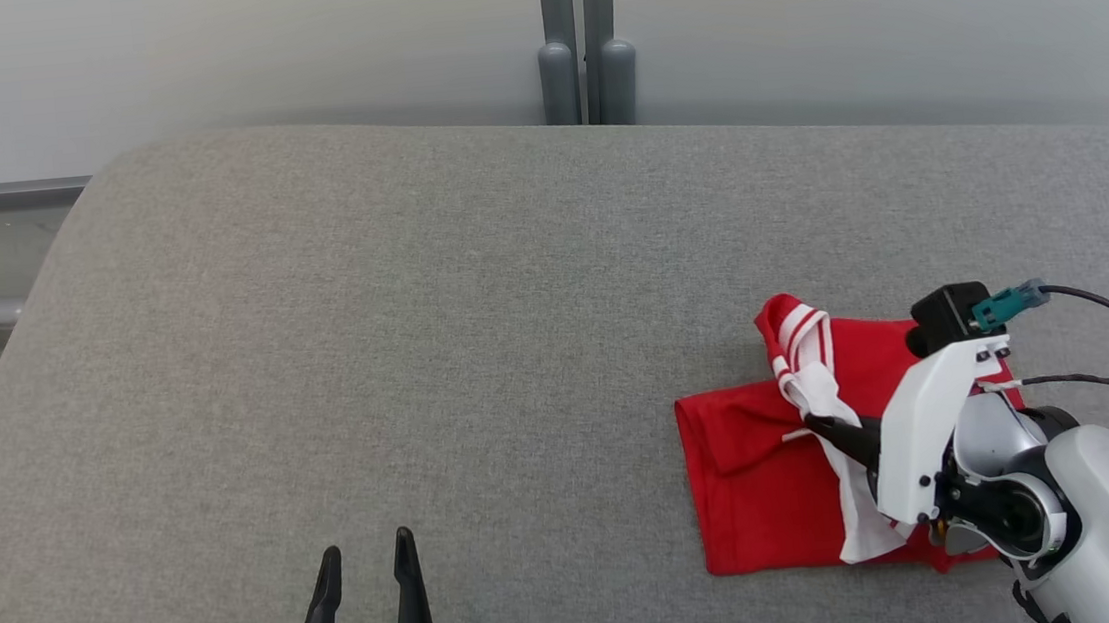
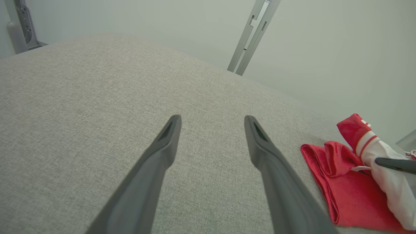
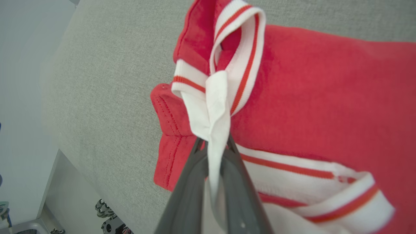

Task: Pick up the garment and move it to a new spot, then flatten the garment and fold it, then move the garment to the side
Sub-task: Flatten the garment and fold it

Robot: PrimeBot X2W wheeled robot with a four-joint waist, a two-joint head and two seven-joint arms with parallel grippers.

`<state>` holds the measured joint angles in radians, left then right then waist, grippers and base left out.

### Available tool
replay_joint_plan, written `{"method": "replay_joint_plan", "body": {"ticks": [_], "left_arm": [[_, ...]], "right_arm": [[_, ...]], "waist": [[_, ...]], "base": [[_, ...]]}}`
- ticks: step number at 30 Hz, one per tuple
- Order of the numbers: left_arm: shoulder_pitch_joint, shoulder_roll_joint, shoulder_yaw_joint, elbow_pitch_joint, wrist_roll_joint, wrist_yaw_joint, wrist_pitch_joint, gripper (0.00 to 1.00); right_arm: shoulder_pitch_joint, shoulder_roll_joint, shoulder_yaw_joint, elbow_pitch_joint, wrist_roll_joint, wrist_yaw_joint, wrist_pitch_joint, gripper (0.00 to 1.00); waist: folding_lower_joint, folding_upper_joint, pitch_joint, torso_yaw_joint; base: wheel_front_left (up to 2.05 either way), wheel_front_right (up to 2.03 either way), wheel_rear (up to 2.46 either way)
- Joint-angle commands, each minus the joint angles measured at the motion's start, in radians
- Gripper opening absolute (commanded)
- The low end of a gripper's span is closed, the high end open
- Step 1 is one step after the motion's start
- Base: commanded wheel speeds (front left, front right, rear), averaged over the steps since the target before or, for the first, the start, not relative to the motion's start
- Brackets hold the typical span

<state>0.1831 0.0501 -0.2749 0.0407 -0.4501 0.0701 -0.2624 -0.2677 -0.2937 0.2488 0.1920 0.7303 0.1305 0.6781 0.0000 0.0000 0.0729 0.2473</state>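
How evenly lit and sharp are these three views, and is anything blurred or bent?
Head view: soft even light, no glare, sharp; the grey table has a far edge that looks bowed. Left wrist view: left hand blurred up close. Right wrist view: right hand and the lower striped trim of the red shirt are soft.

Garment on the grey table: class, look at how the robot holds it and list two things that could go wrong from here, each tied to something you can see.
1. The right hand is shut on only a narrow white trim strip of the garment; if lifted, the thin strip might slip out or stretch.
2. The left hand is open and apart from the cloth, so a one-point lift would likely bunch the folded layers.
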Motion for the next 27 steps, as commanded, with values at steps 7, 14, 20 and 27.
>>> {"method": "replay_joint_plan", "body": {"ticks": [7, 14, 20, 27], "left_arm": [[-0.012, 0.001, -0.009, 0.013, 0.007, 0.002, -0.003, 1.0], [0.009, 0.001, 0.003, 0.026, 0.015, 0.005, -0.003, 1.0], [0.011, 0.001, 0.033, 0.003, 0.037, -0.001, -0.003, 1.0], [-0.01, 0.001, 0.08, -0.047, 0.083, -0.027, -0.003, 1.0]], "right_arm": [[-0.046, 0.052, 0.033, 0.041, -0.014, 0.0, -0.033, 1.0], [-0.04, 0.094, 0.055, 0.004, 0.04, 0.0, -0.088, 1.0], [0.019, 0.098, -0.035, -0.141, 0.072, 0.0, -0.295, 1.0], [0.157, -0.092, -0.083, -0.117, -0.293, 0.0, -0.764, 1.0]], "waist": [[0.0, 0.0, -0.009, 0.013], [0.0, 0.0, -0.024, -0.012], [0.0, 0.0, -0.021, -0.08], [0.0, 0.0, -0.033, -0.183]], "base": [[0.0, 0.0, 0.0], [0.0, 0.0, 0.0], [0.0, 0.0, 0.0], [0.0, 0.0, 0.0]]}}
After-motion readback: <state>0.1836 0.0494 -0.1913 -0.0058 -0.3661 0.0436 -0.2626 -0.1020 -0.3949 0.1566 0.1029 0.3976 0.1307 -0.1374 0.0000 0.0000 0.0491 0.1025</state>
